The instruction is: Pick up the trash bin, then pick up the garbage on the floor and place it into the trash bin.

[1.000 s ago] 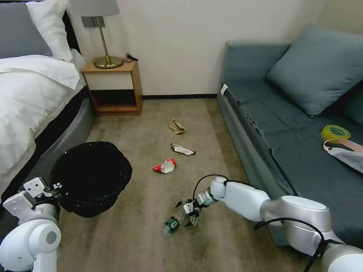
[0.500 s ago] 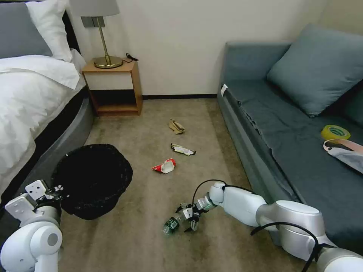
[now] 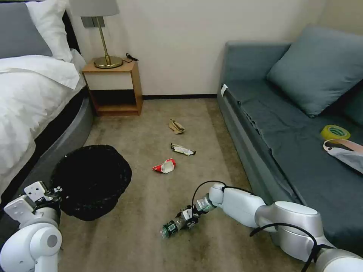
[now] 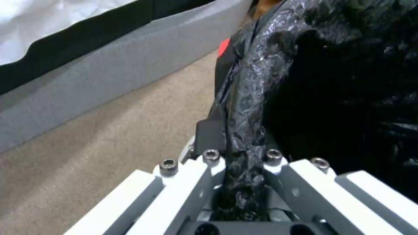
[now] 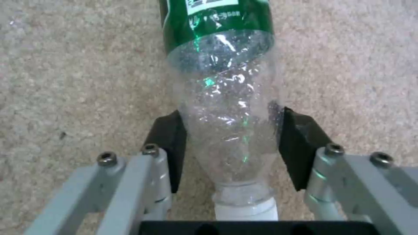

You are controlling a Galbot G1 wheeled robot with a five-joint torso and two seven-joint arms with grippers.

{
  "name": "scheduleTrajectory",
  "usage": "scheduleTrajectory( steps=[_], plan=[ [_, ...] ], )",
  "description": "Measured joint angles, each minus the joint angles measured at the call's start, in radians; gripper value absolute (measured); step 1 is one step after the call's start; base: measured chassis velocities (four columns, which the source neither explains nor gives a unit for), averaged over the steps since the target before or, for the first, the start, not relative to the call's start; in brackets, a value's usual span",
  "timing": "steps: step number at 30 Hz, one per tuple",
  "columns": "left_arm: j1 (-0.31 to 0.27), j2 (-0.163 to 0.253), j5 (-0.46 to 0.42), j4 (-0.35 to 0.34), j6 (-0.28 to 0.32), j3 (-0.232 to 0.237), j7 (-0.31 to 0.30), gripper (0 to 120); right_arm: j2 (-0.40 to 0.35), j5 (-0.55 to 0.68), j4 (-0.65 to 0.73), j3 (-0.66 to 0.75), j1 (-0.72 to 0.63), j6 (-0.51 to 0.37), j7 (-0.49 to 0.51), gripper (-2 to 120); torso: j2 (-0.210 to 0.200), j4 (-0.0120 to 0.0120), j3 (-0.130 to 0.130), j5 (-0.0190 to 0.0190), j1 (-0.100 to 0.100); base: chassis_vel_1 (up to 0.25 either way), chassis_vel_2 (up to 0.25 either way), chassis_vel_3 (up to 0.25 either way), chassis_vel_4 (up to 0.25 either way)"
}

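While the right pincer [image 5: 226,143] squeezes the clear plastic bottle [image 3: 174,226] on the carpet near its slim neck, the slick bottle may slip out when lifted. The left pincer [image 4: 239,163] pinches the trash bin [image 3: 90,180] by its thin bag rim, which could tear.

Open carpet [image 3: 211,121] runs toward 12 o'clock between the bed [image 3: 34,113] at 9 and the sofa [image 3: 272,124] at 3. The trash bin [image 3: 90,181] blocks the 10 o'clock side; three litter pieces [image 3: 165,166] dot the middle lane.
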Motion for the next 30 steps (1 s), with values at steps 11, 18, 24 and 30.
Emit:
scheduleTrajectory(
  steps=[11,18,24,30],
  plan=[
    [-0.001,-0.001,0.005,0.011,-0.002,0.004,0.001,3,-0.018,0.014,0.023,0.006,0.001,0.007,-0.001,22,0.000,0.0000,0.000,0.0000,0.000,0.000,0.000,0.000,0.000],
    [-0.001,0.001,0.013,0.020,-0.002,0.011,0.001,3,-0.063,0.074,0.117,0.016,0.022,-0.005,-0.001,20,0.000,0.0000,0.000,0.0001,0.000,0.000,0.000,0.000,0.000],
    [-0.002,0.003,0.027,0.030,-0.002,0.028,0.001,3,-0.141,0.134,0.234,0.034,0.037,-0.027,0.015,20,0.000,0.0003,0.000,0.0003,0.000,0.000,0.000,0.000,0.000],
    [0.004,0.005,0.036,0.030,-0.001,0.059,-0.003,3,-0.291,0.177,0.376,0.122,0.042,-0.026,0.027,20,0.000,-0.0003,0.000,-0.0001,0.000,0.000,0.000,0.000,0.000]
  ],
)
